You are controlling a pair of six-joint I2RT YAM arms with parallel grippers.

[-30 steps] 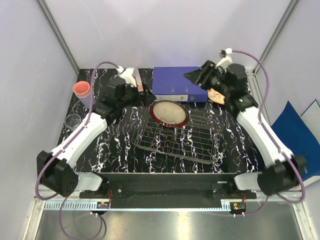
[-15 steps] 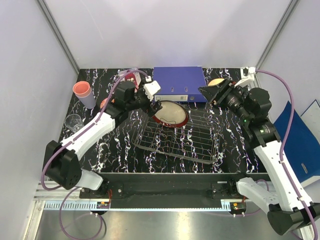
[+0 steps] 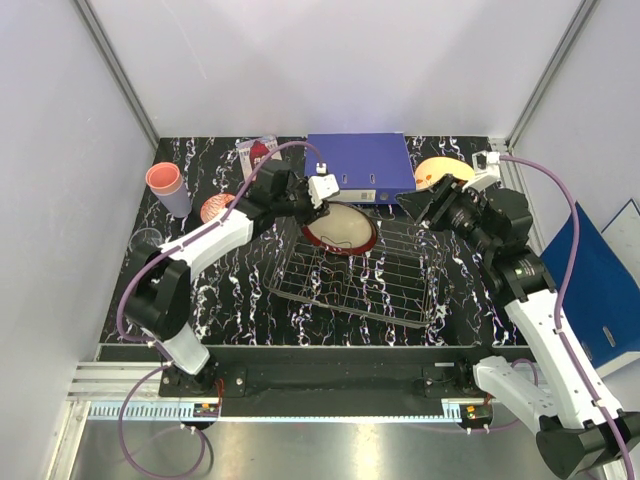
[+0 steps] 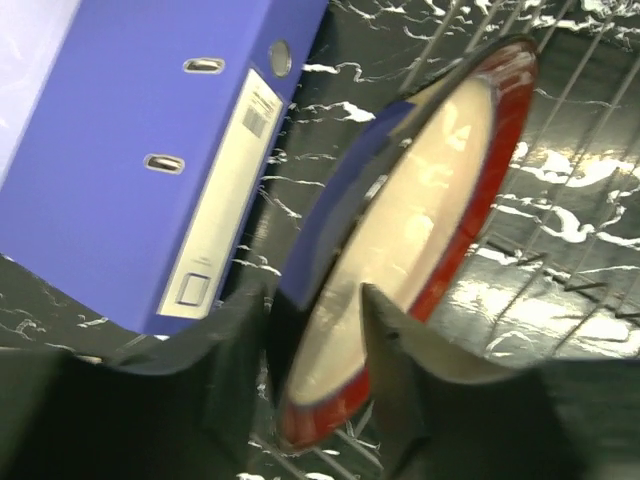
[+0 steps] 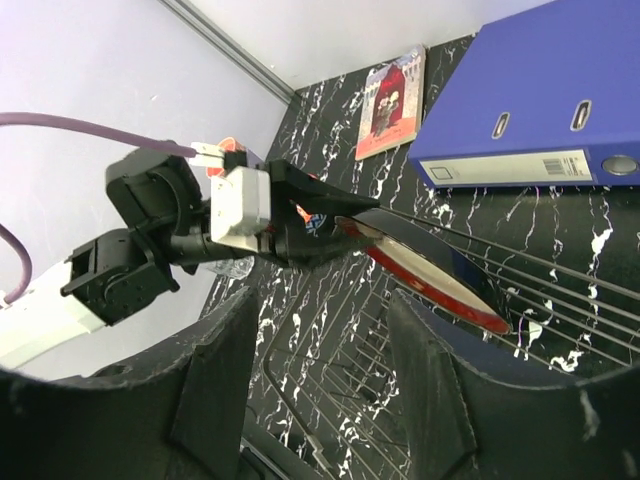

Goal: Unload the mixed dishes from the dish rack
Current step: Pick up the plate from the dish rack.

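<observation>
Red-rimmed bowl (image 3: 340,228): L end effector (image 4: 312,305) now astride rim.

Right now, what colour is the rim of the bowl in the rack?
Red, on a cream bowl; the left wrist view shows it best.

Setting: robotics lab test cell. Evidence: bare white panel walls (image 3: 330,60) framed by aluminium posts (image 3: 115,65); black marbled table (image 3: 240,300); two robot arms (image 3: 200,245) on a metal rail (image 3: 330,408), trailing purple cables (image 3: 121,440); office binder (image 4: 110,150) just beyond the left fingers (image 4: 235,380).
</observation>
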